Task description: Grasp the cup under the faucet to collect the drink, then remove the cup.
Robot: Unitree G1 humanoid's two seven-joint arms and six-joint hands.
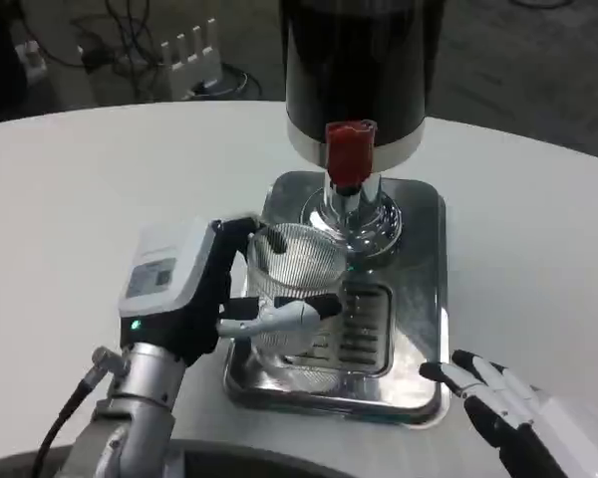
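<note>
A clear ribbed glass cup (297, 284) is held above the steel drip tray (419, 229) just in front of and left of the faucet. My left hand (204, 289) grips the cup from its left side, fingers wrapped around the front and back of it. The dark drink dispenser (359, 70) rises behind, with a red tap handle (347, 154) above the chrome spout (351, 214). My right hand (503, 403) hovers at the lower right near the tray's front corner, fingers apart and holding nothing. Whether the cup holds any drink is unclear.
The white table (70, 199) spreads wide to the left and right of the tray. Cables and a white power strip (189, 55) lie on the floor beyond the far edge.
</note>
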